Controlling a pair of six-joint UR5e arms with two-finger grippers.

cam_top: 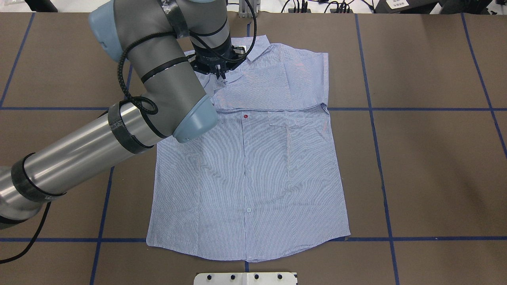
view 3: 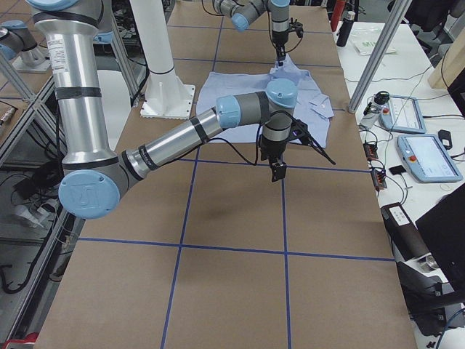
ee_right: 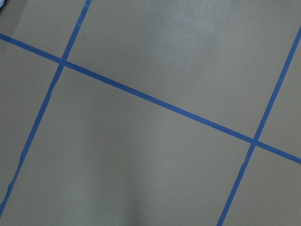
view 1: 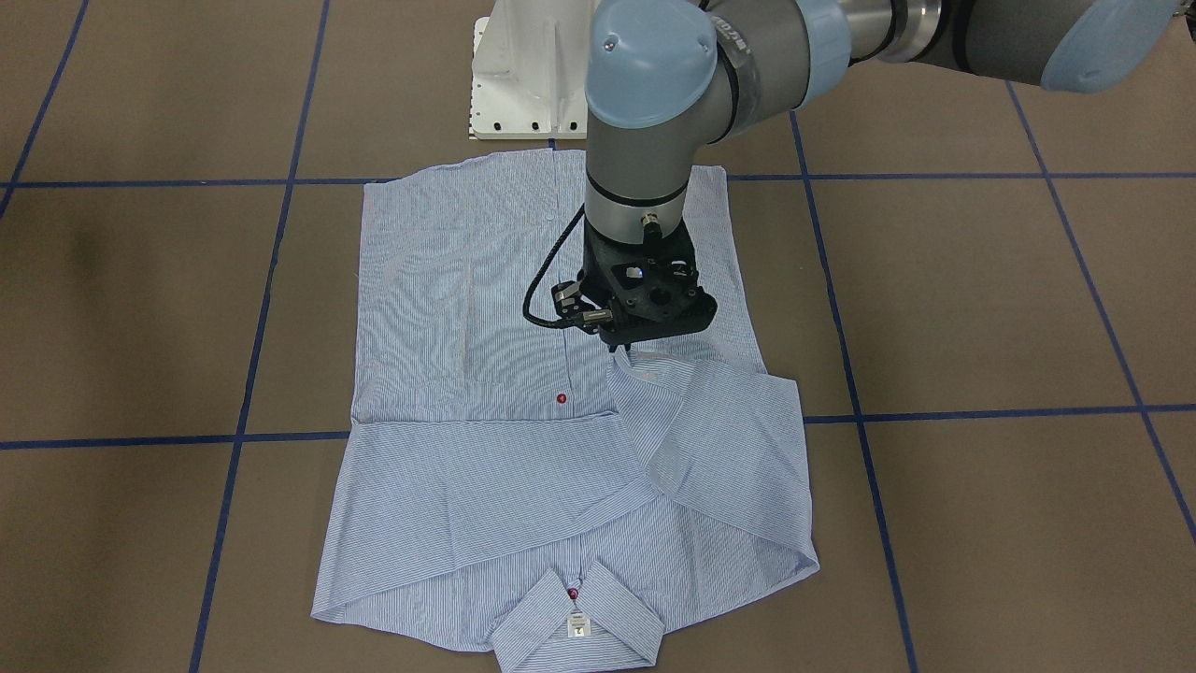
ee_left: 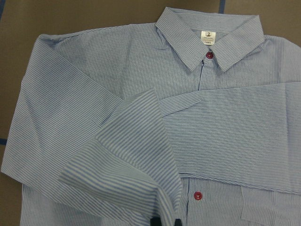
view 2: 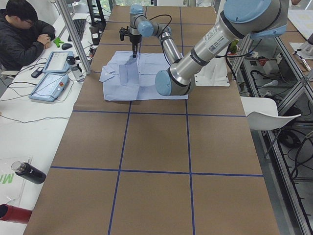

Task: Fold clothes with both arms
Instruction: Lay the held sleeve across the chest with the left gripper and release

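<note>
Over shirt point(cam_top: 253, 166) chest, sleeve cuff point(ee_left: 127, 141) is pinched by left end effector point(view 1: 624, 348), jaws narrow; right end effector point(view 3: 277, 171) is held well apart from shirt over bench point(cam_top: 416, 158), opening cannot be told.

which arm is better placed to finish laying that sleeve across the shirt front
Left. The left pincer pinches the sleeve by its cuff, right above the shirt chest. The right pincer hangs over bare table, off the shirt, and its wrist view shows only tabletop.
</note>
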